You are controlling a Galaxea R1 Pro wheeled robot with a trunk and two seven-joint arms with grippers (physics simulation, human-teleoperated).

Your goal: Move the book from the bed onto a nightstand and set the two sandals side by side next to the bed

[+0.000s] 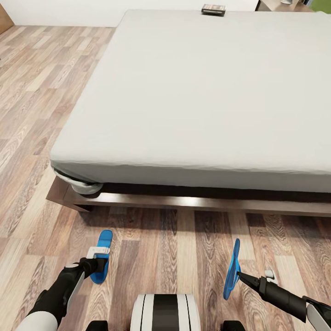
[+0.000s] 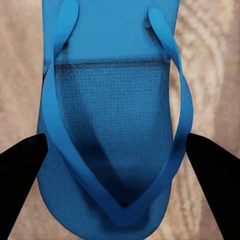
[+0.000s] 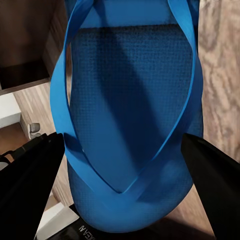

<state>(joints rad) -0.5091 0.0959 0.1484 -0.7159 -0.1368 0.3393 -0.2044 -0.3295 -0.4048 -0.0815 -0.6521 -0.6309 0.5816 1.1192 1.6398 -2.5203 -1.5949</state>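
One blue sandal (image 1: 104,243) lies flat and low over the floor at the left, and my left gripper (image 1: 98,265) is shut on its sides. In the left wrist view that sandal (image 2: 115,105) sits between the two dark fingers (image 2: 22,175). My right gripper (image 1: 239,276) is shut on the other sandal (image 1: 232,269), held on edge above the floor; the right wrist view shows this sandal (image 3: 130,100) clamped between the fingers (image 3: 30,180). The book (image 1: 214,9) lies at the far edge of the bed (image 1: 207,92).
The bed's dark wooden frame (image 1: 184,202) runs across just ahead of both grippers. Wood-plank floor (image 1: 174,248) lies between the two sandals and stretches along the bed's left side. My own base (image 1: 165,312) is at the bottom centre.
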